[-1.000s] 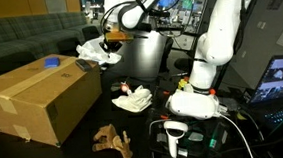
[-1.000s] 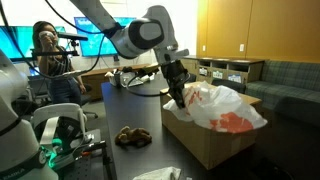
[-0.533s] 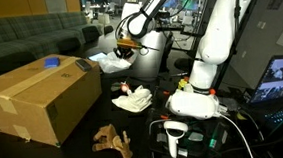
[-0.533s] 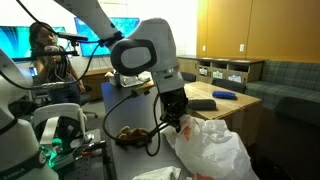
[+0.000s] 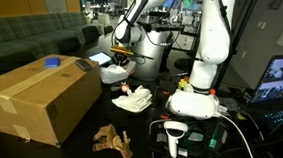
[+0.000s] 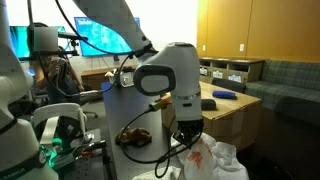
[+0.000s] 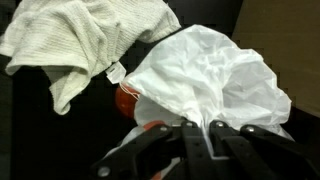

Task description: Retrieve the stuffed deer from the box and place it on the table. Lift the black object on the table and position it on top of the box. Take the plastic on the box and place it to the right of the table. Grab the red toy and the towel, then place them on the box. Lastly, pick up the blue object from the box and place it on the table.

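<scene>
White crinkled plastic [image 7: 215, 80], pinched in the closed claw [image 7: 197, 130], has swung off the big brown cardboard box [image 5: 43, 101] and hangs low over the dark table [image 5: 81, 138], so its release looks near. The wrist view shows the round red toy [image 7: 127, 97] between it and the pale towel [image 7: 80, 40].

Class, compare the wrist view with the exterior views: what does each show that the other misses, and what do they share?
Only the wrist view: a close look at the gripper pinched shut on the plastic bag. Only an exterior view: the blue object on the cardboard box, and the stuffed deer on the table. Both: the cardboard box, the plastic bag, the towel and the red toy.
</scene>
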You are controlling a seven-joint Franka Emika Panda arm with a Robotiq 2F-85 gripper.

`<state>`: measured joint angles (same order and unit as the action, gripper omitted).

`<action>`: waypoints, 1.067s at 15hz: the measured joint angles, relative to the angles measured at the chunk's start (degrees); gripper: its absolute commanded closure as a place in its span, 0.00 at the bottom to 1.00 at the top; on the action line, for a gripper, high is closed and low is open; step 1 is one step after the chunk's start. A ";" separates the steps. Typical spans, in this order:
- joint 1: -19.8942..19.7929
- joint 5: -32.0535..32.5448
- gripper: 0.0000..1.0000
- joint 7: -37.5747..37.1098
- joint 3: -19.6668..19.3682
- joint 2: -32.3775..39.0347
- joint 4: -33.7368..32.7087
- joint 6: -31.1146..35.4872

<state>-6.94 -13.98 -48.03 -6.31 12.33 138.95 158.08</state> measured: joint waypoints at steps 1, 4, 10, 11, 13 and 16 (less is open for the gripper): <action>-0.32 -1.24 0.90 0.18 -0.14 2.16 -2.14 -0.55; -1.29 -3.63 0.90 0.14 -1.09 7.69 -8.13 -2.73; -2.67 -6.08 0.90 -2.94 -4.16 14.98 -15.98 -6.81; -3.00 -6.46 0.90 -3.77 -4.53 15.78 -16.77 -7.32; -3.82 -7.38 0.89 -5.14 -5.02 17.13 -18.01 -8.74; -5.65 -9.15 0.60 -6.11 -5.08 19.25 -19.78 -11.35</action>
<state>-12.60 -23.13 -54.14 -11.39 31.58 119.17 146.73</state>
